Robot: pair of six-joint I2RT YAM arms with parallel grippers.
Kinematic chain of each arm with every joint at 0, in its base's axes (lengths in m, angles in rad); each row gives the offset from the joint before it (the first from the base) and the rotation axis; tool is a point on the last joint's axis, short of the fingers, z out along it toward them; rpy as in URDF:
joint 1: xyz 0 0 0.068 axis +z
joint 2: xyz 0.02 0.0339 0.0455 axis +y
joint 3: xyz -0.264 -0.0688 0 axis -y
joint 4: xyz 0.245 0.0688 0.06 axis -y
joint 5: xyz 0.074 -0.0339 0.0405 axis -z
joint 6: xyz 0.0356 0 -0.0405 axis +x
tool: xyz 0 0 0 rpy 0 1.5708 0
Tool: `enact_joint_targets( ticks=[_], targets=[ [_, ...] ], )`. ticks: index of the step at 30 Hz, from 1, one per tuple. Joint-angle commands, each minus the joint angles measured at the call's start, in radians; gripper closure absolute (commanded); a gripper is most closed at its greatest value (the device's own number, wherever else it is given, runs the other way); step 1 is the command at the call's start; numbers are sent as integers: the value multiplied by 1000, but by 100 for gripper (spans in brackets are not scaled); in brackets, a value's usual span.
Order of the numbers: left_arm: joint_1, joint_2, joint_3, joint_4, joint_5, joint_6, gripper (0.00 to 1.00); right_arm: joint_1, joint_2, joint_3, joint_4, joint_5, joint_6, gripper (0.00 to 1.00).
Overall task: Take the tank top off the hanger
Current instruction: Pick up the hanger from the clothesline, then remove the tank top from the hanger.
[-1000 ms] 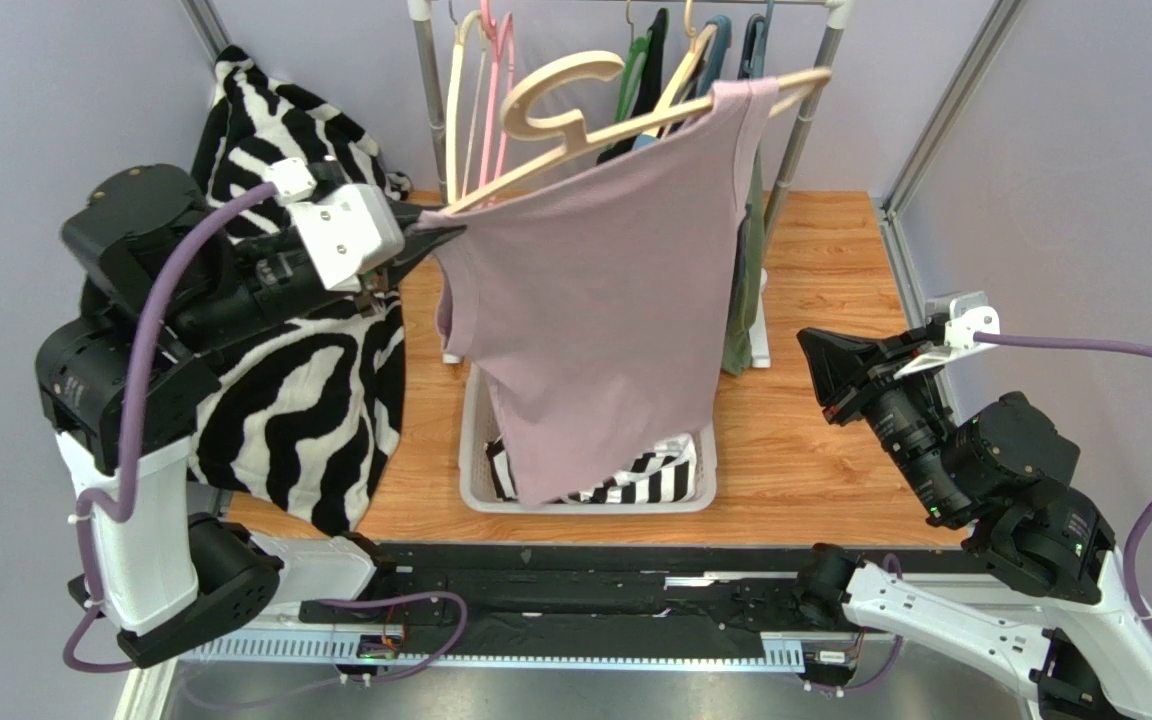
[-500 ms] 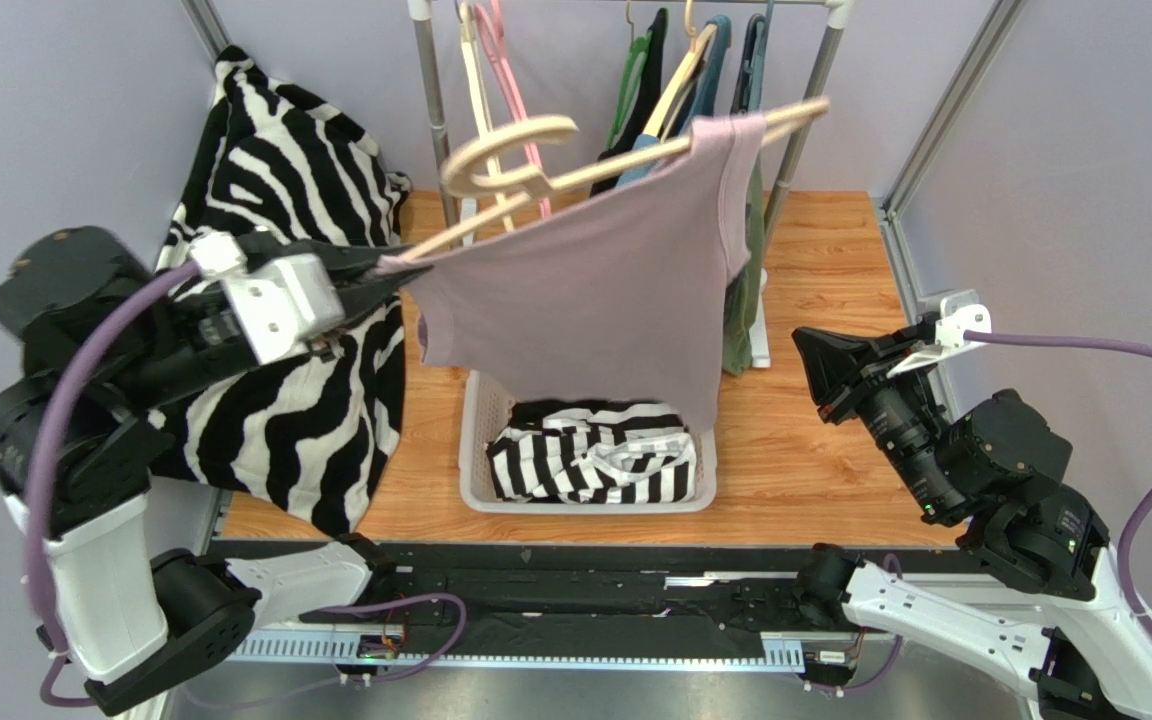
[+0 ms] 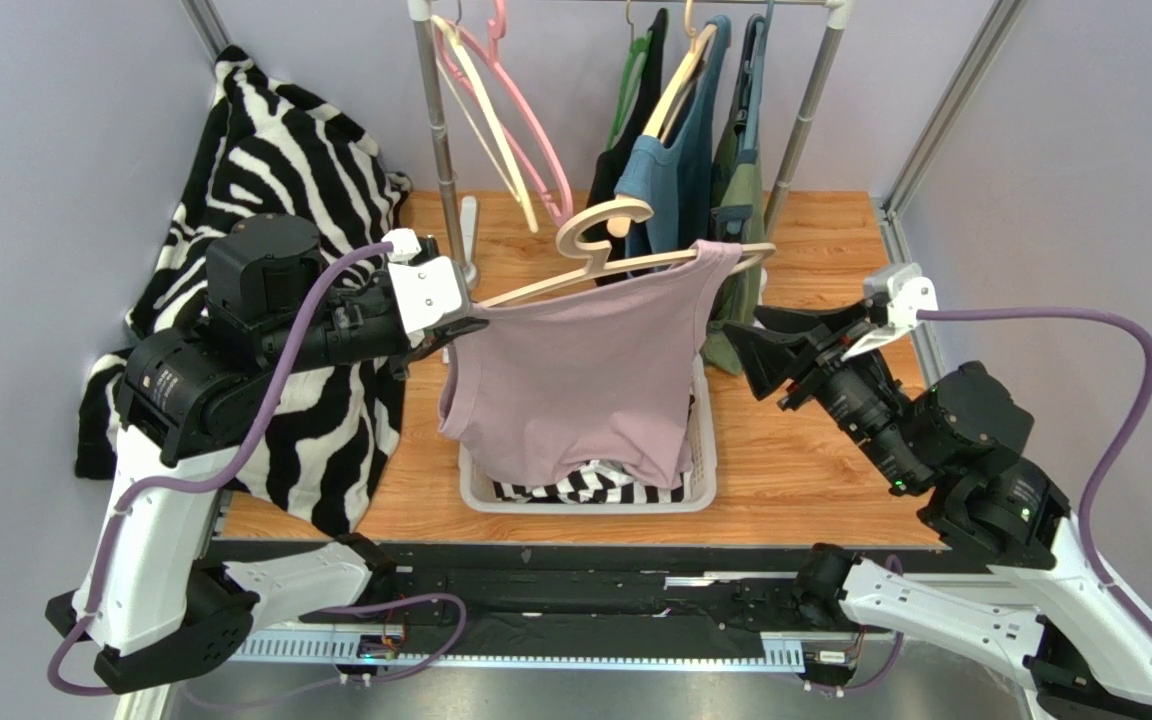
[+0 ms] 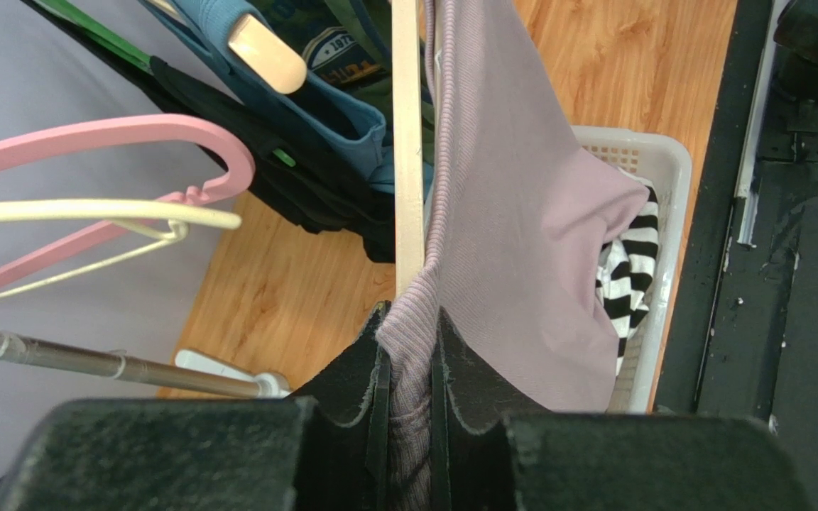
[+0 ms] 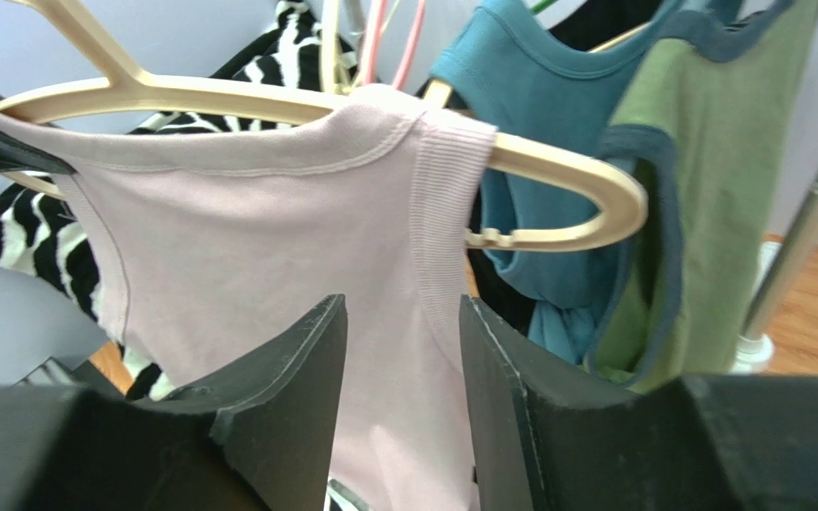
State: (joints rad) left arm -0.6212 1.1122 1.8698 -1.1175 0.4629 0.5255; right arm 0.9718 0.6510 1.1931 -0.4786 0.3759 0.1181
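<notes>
A mauve tank top (image 3: pixel 575 375) hangs on a cream wooden hanger (image 3: pixel 597 240) held off the rail, above the basket. My left gripper (image 3: pixel 444 324) holds the hanger's left end and is shut on the top's ribbed shoulder strap (image 4: pixel 411 319). The hanger's bar (image 4: pixel 407 138) runs away from the jaws beside the cloth. My right gripper (image 3: pixel 748 327) is open at the top's right side. In the right wrist view its fingers (image 5: pixel 403 314) stand apart in front of the tank top (image 5: pixel 264 234), below the right shoulder on the hanger (image 5: pixel 552 170), with nothing between them.
A white basket (image 3: pixel 582 504) with striped clothes sits under the tank top. Zebra-print fabric (image 3: pixel 297 150) is draped at the left. The rack pole (image 3: pixel 440 135), pink hangers (image 3: pixel 522 120) and teal and green tops (image 3: pixel 672 165) hang close behind.
The left arm has brought the hanger and tank top down over the basket. The right arm has moved left up to the top's right side and its jaws have opened.
</notes>
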Motion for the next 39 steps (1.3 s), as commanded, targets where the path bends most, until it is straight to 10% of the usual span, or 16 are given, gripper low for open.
enact_joint_targets(
  ticks=[1,11,23,31,35,39],
  targets=[
    [-2,-25,22,79,43,-25,100,-2,48,4,142,-61,9,51],
    [-2,-55,8,76,62,-44,100,-2,108,-41,288,-66,5,51],
    [-2,-58,-6,65,71,-39,100,-2,108,-29,340,-140,34,98],
    [0,-69,-9,62,71,-38,100,-2,73,-52,327,-69,31,100],
    [-2,-72,3,59,74,-39,100,-2,15,-107,304,-8,22,61],
    [0,-71,12,54,83,-44,100,-4,-17,-151,299,-20,17,47]
  ],
)
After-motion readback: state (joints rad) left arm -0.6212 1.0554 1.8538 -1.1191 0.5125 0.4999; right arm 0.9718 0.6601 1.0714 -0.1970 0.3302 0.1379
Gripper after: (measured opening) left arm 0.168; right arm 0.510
